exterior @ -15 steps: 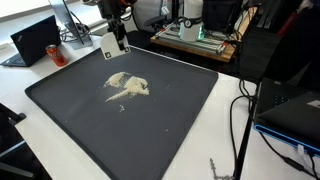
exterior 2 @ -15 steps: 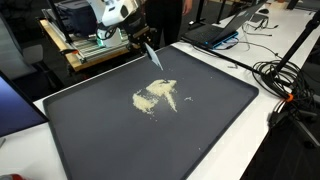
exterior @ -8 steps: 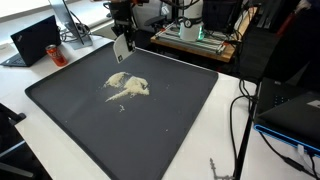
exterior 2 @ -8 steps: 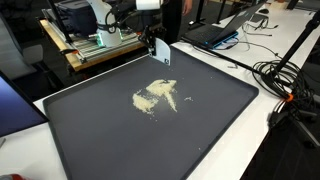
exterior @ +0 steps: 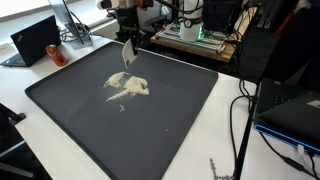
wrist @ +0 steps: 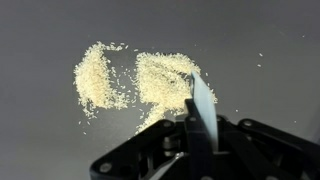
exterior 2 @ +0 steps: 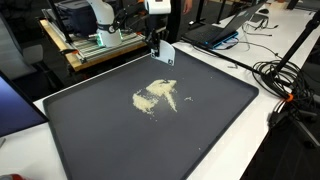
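The dark mat [exterior: 180,110] looks matt and faintly textured, on a smooth white counter [exterior: 215,130]. The pale heap [wrist: 160,78] is dry, loose and grainy. The white card [wrist: 203,100] looks thin and smooth, and the gripper [wrist: 198,140] is black with a slight sheen.

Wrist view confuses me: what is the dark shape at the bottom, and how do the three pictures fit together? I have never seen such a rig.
It is one robot arm ending in a two-fingered gripper. Two pictures come from cameras standing outside the robot, at different spots. The third camera sits on the wrist and looks down past the gripper, which is that dark shape. Below it lies a large dark mat with a patch of pale grains scattered near its middle. The gripper is shut on a thin white card, held edge down beside the grains. Whether the card touches the mat I cannot tell.
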